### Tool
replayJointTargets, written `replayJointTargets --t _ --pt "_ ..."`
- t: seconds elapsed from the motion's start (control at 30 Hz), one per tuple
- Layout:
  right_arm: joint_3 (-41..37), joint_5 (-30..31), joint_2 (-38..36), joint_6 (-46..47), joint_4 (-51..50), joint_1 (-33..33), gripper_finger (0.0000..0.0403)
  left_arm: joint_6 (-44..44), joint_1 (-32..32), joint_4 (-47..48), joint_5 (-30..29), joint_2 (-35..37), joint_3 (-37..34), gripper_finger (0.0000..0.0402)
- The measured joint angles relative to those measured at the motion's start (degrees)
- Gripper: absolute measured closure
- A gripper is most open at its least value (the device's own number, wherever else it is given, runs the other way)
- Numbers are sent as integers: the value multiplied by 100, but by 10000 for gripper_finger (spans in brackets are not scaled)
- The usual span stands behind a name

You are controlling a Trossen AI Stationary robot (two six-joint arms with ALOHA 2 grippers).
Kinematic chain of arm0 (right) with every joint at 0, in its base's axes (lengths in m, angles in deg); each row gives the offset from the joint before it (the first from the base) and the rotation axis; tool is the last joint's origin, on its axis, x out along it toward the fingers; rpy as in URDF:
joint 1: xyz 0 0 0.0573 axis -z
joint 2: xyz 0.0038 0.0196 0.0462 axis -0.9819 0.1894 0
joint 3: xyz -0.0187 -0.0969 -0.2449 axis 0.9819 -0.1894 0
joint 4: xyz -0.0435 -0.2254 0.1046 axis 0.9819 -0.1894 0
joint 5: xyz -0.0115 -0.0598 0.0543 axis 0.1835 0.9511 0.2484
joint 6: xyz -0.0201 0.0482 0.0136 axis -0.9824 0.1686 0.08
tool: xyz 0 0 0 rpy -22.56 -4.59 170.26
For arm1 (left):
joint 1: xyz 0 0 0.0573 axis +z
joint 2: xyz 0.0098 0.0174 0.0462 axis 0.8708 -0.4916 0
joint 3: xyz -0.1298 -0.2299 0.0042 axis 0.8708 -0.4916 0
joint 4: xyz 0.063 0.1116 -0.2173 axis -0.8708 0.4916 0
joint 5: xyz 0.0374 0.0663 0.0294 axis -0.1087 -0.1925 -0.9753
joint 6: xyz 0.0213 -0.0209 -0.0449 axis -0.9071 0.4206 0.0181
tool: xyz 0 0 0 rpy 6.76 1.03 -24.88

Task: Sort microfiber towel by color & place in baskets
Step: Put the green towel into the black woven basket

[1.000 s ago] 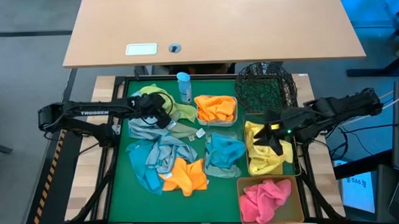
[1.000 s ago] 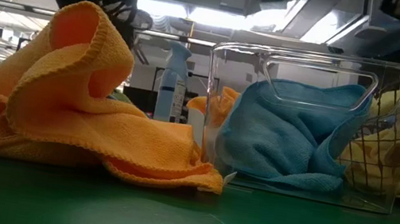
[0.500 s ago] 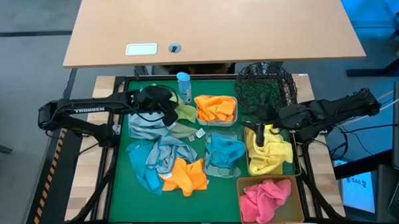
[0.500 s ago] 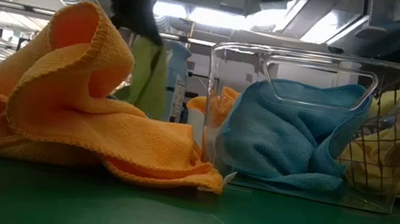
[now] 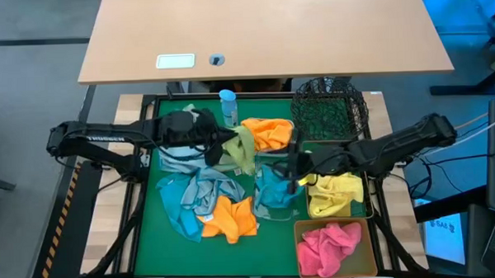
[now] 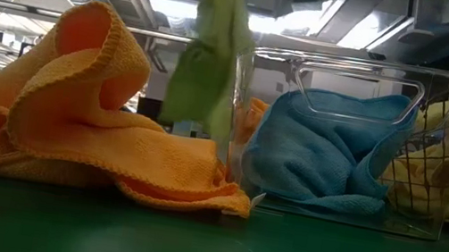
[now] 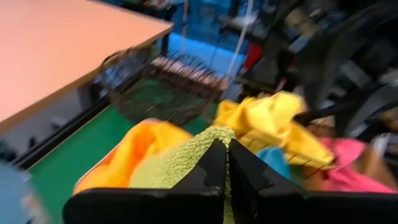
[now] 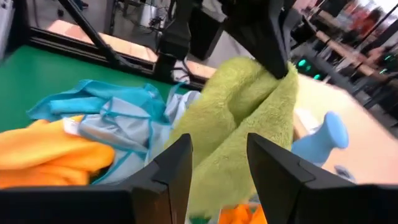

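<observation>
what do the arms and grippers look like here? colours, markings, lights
Both arms are black and jointed. The left arm carries white TROSSEN lettering on its link. The left gripper has flat, matte black, tapered fingers. The right gripper has broad, glossy black fingers; a small light glows near the right wrist.

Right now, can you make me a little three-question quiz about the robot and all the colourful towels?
1. True or false: the left gripper is shut on a light green towel and holds it up off the green mat.
2. Which colour of towel lies in the clear tub? A) pink B) teal blue C) orange
3. Fill in the missing word: the round wire-mesh basket at the back has ____ towels in it.

Key:
1. True. The towel hangs from the shut fingers, and the right gripper waits open right next to it.
2. B, teal blue.
3. No. It is empty.
</observation>
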Motion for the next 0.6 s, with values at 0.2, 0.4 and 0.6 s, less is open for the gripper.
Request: replayJointTargets --t 0.2,0.4,0.6 --pt "-2 563 487 -713 1156 17 248 -1 -398 -301 0 0 0 401" --pt "-2 216 724 -942 2037 394 248 -4 -755 -527 0 0 0 401" --pt "-2 -1206 737 -471 2073 888 249 -145 -1011 -585 -38 0 0 401"
